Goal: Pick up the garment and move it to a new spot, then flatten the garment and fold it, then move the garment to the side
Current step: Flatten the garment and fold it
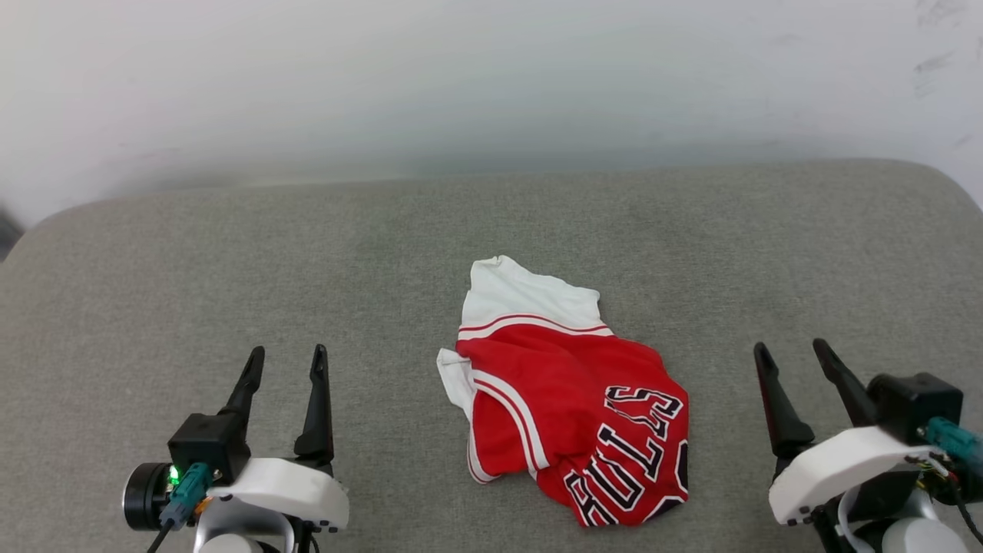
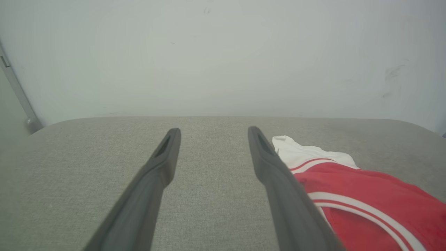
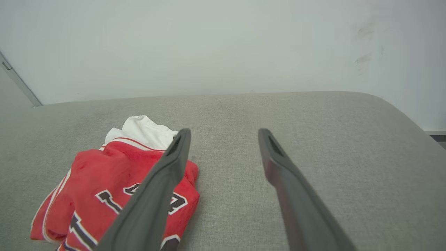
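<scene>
In the head view the garment (image 1: 568, 399) lies crumpled on the grey padded bench (image 1: 230, 253), in the space between the two sets of fingers and somewhat nearer the right ones, touching neither. Its white end reaches past the fingertips toward the pale wall (image 1: 461, 77). Bare fabric separates it from each gripper. The left gripper (image 1: 288, 351) and right gripper (image 1: 790, 347) sit low at either side, fingers spread apart and empty, pointing toward the wall and angled slightly inward. In the left wrist view the left fingers (image 2: 153, 174) stand wide over bare bench, with the garment's red and white folds (image 2: 366, 195) just outside the right-hand finger, partly hidden behind it. In the right wrist view the right fingers (image 3: 296, 195) are equally parted, and the left-hand one crosses in front of the garment's lettered red cloth (image 3: 90, 188).
</scene>
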Robot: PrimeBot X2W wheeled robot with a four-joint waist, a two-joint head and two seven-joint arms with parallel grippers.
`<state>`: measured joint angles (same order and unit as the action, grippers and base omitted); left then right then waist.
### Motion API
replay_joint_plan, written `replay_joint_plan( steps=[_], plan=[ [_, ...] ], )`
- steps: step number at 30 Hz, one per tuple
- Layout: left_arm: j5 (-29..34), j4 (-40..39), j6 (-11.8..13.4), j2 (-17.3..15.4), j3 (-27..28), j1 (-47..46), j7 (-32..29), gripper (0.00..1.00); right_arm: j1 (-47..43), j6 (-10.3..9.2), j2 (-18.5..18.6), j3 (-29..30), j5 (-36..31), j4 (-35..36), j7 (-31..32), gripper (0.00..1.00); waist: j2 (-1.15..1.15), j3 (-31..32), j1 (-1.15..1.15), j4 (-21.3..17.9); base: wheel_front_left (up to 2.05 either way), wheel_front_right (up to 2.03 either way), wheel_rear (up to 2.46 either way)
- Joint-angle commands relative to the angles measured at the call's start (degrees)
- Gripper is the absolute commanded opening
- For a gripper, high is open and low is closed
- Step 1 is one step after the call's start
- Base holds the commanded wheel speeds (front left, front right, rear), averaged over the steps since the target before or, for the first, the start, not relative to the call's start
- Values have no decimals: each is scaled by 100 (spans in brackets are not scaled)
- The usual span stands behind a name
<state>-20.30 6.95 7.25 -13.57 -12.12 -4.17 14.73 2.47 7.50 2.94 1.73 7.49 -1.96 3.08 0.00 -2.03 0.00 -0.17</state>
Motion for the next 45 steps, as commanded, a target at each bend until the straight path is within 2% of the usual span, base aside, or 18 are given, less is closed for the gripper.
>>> replay_joint_plan(
  steps=[1, 6, 11, 18, 22, 28, 30, 34, 38, 45],
  plan=[
    [32, -33, 17, 24, 0, -82, -6, 100, 106, -2, -6, 49, 85, -41, 29, 100, 0, -47, 0, 51, 0, 0, 0],
    [24, -105, -6, 116, -86, -235, 9, 100, 663, -2, 11, 347, 312, -534, 408, 100, 0, -299, 0, 285, 0, 0, 0],
    [49, -110, -55, 260, -137, -419, 35, 100, 1508, -2, 263, 245, 578, -1235, 1342, 100, 0, -631, 0, 569, 0, 0, 0],
    [131, -8, -242, 424, -230, -743, 54, 100, 2397, -2, 732, -739, 1068, -2087, 3143, 100, 0, -1009, 0, 932, 0, 0, 0],
    [181, 26, -317, 498, -188, -853, 52, 100, 2619, -2, 940, -1227, 1195, -2357, 3590, 100, 0, -1129, 0, 1030, 0, 0, 0],
    [255, 97, -428, 594, -94, -857, 54, 100, 2510, -1, 934, -1696, 1543, -3002, 4069, 100, 0, -1147, 0, 1024, 0, 0, 0],
    [286, 136, -467, 602, -74, -832, 53, 100, 2499, -1, 952, -1814, 1717, -3132, 4226, 0, 0, -1123, 0, 998, 0, 0, 0],
    [329, 190, -522, 613, -6, -788, 54, 100, 2720, -2, 1029, -1902, 1883, -3045, 4073, 0, 0, -1029, 0, 899, 0, 0, 0],
    [380, 238, -552, 610, 64, -692, 53, 100, 2831, -3, 1177, -1761, 1887, -2722, 3648, 0, 0, -858, 0, 784, 0, 0, 0],
    [438, 265, -551, 556, 159, -441, 48, 100, 1799, -2, 1186, -1148, 1666, -1823, 3355, 0, 0, -538, 0, 524, 0, 0, 0]
  ],
)
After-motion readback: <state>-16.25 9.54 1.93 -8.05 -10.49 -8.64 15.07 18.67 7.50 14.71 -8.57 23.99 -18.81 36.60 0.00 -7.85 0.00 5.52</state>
